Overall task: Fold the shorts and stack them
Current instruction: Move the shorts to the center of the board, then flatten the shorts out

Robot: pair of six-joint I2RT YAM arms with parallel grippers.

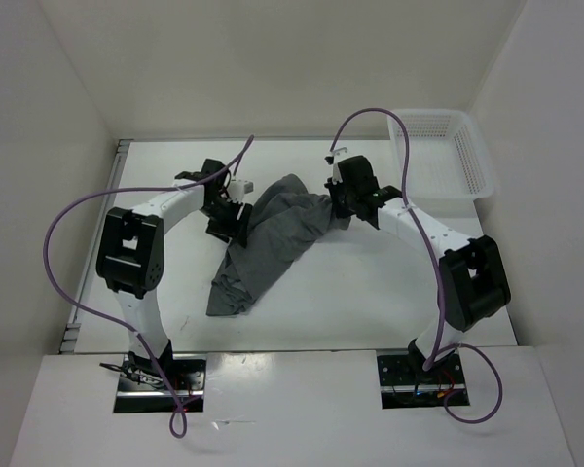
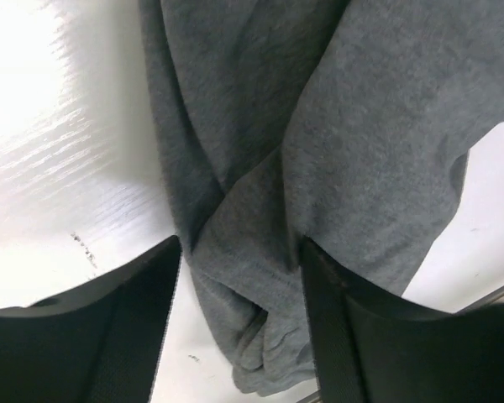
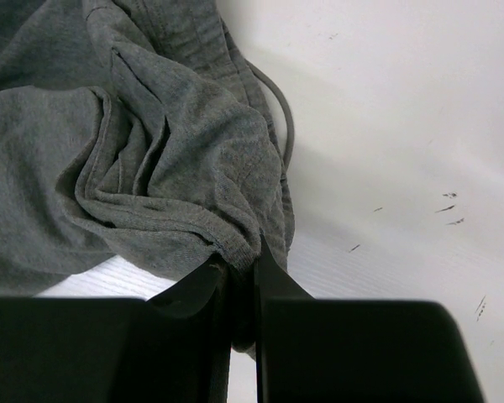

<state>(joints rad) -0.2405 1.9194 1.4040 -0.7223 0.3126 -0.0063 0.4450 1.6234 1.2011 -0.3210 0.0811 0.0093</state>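
Shorts (image 1: 263, 248): one pair, grey, soft, lying rumpled mid-table (image 1: 370, 292), centre of the top view. The long axis runs diagonally: the far end points to the upper right, at the right gripper, and the near end trails to the lower left and spreads flat on the table. The upper part is bunched and twisted between the two arms.

Right gripper (image 3: 242, 273): jaws pinched together on a hemmed edge of the shorts, with cloth gathered in folds right at the tips. One thin grey drawstring (image 3: 284, 126) loops onto the table just beside that bunch.

Left gripper (image 2: 239, 252): at the shorts' upper-left edge. Its two black fingers (image 2: 109, 327) stand apart, one on each side of a twisted fold. The cloth lies between them and does not look squeezed, so I note it as open, straddling the fabric.

Count: shorts, one pair. Arms, two. Grippers, two. Basket (image 1: 443, 156): one, white mesh, upper right of the top view, well apart from the shorts. Purple cables: one per arm.
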